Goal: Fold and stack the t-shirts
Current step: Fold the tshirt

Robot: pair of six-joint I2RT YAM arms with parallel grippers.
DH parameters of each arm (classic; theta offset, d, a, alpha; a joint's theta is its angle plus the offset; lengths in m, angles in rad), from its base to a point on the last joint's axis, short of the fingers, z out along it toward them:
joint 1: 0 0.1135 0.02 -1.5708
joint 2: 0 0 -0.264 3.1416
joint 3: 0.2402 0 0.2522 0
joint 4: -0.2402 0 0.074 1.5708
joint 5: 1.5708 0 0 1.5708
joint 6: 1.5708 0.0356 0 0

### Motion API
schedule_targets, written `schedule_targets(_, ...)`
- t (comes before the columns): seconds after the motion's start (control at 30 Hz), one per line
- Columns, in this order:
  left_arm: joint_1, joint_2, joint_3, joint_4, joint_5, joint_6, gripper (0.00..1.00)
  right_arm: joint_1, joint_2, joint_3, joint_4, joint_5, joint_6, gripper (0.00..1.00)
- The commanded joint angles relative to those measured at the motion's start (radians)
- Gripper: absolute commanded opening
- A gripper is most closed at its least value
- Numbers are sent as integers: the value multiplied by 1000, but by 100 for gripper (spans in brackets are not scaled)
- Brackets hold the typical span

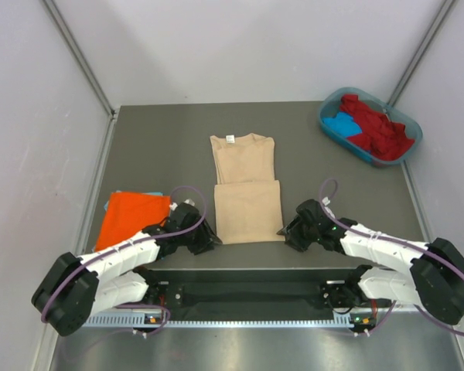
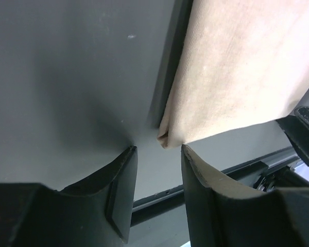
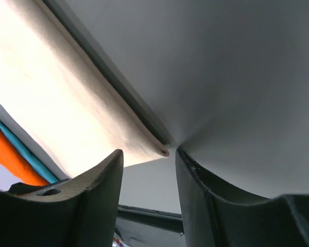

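Observation:
The beige-tan t-shirt [image 1: 246, 185] lies flat in the middle of the table, neck label at the far end, with its near half a folded layer. My left gripper [image 1: 210, 239] is open and empty at the shirt's near left corner [image 2: 165, 139], which sits just beyond its fingertips [image 2: 127, 154]. My right gripper [image 1: 284, 230] is open and empty at the near right corner [image 3: 161, 150]. Both grippers are low over the table. A folded orange t-shirt [image 1: 133, 216] lies at the left on a blue one [image 1: 153, 194].
A teal-blue oval tub [image 1: 325, 122] at the back right holds a red shirt [image 1: 379, 127] and a blue one [image 1: 342, 124]. Grey walls enclose the dark table [image 1: 162, 147]. The table's near edge runs just behind both grippers.

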Motion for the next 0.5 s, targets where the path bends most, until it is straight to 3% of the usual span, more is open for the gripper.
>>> schedule_targets(0.0,-4,-10,-13,48,-44,-28,44,36,30,-24,69,34,49,46)
schedule_targets(0.23,-13,-24,-23,26,-75,-63,43,87,72,0,-9,78,78,38)
schedule_targets(0.47,-31,-97,-100,71,-92,-105,45,98,-14,-59,-72,138,117,37)
